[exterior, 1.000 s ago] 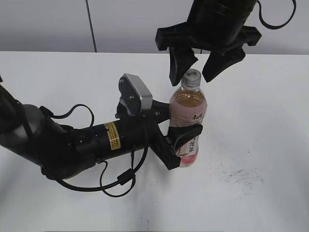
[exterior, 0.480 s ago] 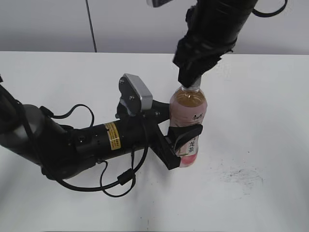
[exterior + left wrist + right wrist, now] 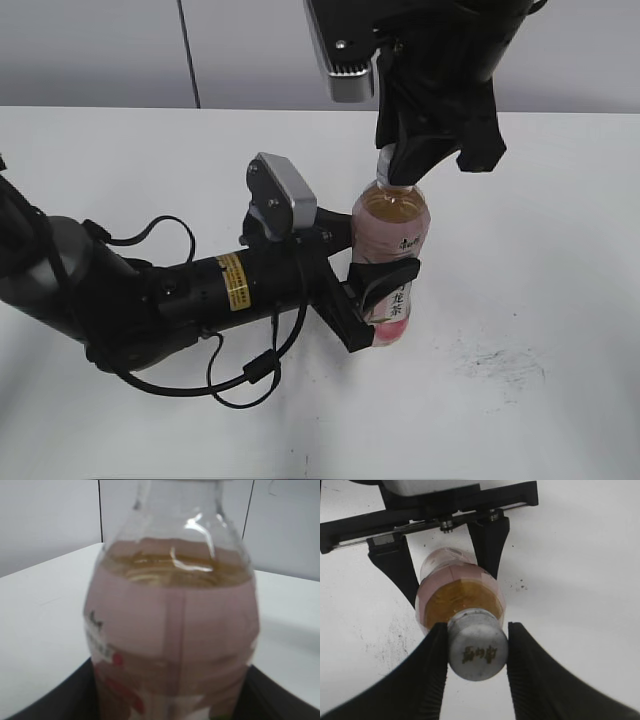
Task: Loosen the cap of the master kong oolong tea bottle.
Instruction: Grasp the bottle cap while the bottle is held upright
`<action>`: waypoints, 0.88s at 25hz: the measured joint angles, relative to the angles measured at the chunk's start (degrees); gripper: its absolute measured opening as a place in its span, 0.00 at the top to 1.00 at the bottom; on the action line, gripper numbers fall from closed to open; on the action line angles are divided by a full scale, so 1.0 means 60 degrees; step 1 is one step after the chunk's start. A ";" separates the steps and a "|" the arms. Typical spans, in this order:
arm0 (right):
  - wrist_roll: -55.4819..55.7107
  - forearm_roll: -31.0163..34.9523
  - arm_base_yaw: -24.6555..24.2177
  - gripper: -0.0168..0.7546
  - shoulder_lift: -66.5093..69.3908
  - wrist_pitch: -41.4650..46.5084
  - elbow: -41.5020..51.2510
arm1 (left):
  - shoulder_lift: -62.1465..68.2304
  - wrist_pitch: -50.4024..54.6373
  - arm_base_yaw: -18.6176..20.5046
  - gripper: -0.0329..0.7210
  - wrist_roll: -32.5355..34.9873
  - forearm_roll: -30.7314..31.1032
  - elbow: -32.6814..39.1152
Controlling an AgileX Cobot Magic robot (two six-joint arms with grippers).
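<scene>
Right gripper (image 3: 477,647) sits over the bottle top, pads pressed on both sides of the cap (image 3: 478,651); clamped on it, no gap visible in the right wrist view. In the exterior view the right gripper (image 3: 400,170) hides most of the cap.

Left gripper (image 3: 378,300) wraps the lower body of the master kong oolong tea bottle (image 3: 390,255), jaws closed on the label zone, holding it upright. The left wrist view shows only the bottle (image 3: 172,630) filling the frame, dark jaw tips at the bottom corners.

Bottle stands on the white desk (image 3: 540,250), roughly mid-desk, a bit toward the right edge and well clear of the front edge. Tea level is up near the shoulder.

Step, as I judge it: the twist to break the cap's seal.

Risks:
- pads slip on the cap ridges if the grip is too light, so the wrist turns and the cap doesn't
- bottle spins inside the left jaws, since thin plastic gives, so no loosening
- off-axis twist tilts the bottle or pulls it out of the left grip
- squeezing a full bottle as the cap frees could push tea out
</scene>
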 joint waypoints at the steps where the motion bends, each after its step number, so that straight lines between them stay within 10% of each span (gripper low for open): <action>1: 0.0000 -0.0009 0.0000 0.63 0.0000 0.0000 0.0000 | 0.0000 0.0000 0.0000 0.43 0.0000 0.0000 0.0000; 8: 0.1825 -0.0226 0.0000 0.26 0.0000 0.0001 -0.0099 | 0.0000 -0.0008 0.0000 0.43 -0.0018 -0.0010 0.0000; 17: 1.1995 0.0131 0.0000 0.25 0.0000 0.0001 -0.1211 | 0.0000 -0.0008 0.0000 0.43 -0.0018 -0.0010 0.0000; 22: 1.3763 0.0345 0.0000 0.25 0.0000 0.0001 -0.1071 | 0.0000 -0.0008 0.0000 0.43 -0.0018 -0.0010 0.0000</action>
